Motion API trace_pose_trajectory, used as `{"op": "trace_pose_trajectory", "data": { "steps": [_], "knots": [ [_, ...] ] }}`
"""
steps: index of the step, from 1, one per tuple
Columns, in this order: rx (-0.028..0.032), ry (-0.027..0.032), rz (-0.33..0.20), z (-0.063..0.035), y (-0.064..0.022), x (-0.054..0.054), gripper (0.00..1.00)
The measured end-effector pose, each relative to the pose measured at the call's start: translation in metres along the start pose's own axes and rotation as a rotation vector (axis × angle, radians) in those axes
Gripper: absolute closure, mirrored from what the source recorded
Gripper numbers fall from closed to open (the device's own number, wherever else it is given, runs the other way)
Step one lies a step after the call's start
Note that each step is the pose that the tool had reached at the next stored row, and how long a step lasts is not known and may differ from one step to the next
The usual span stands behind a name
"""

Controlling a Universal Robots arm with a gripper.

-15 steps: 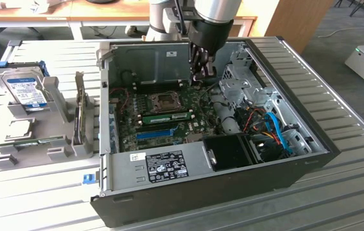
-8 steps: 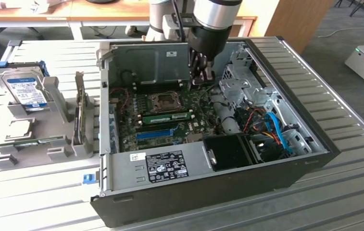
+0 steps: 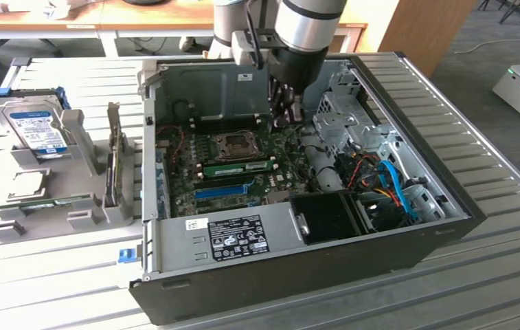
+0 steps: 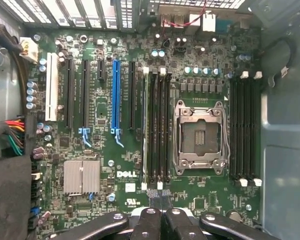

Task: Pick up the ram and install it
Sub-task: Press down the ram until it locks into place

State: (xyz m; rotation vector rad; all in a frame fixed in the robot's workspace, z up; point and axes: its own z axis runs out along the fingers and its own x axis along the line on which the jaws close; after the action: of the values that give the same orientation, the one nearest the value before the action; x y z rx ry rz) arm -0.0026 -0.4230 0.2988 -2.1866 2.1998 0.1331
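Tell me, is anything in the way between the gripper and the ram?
Nothing visible is. The ram already stands on edge in a motherboard slot beside the CPU socket. The shut gripper hangs just off one end of the ram, with only board between them.

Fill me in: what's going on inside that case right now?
The arm is reaching into the open computer case, with its gripper shut and empty, poised over the motherboard at one end of the memory slots beside the CPU socket. The green ram already lies along a slot next to that socket and looks seated, though I cannot tell whether it is fully latched. A hard drive stands in the rack on the exterior view's left.
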Motion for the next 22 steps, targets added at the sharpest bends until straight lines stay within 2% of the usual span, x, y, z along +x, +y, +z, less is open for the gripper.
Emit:
{"op": "trace_pose_trajectory", "data": {
  "steps": [22],
  "knots": [
    [0.0005, 0.0000, 0.000, 0.0256, -0.0009, 0.002, 0.89]
  ]
}}
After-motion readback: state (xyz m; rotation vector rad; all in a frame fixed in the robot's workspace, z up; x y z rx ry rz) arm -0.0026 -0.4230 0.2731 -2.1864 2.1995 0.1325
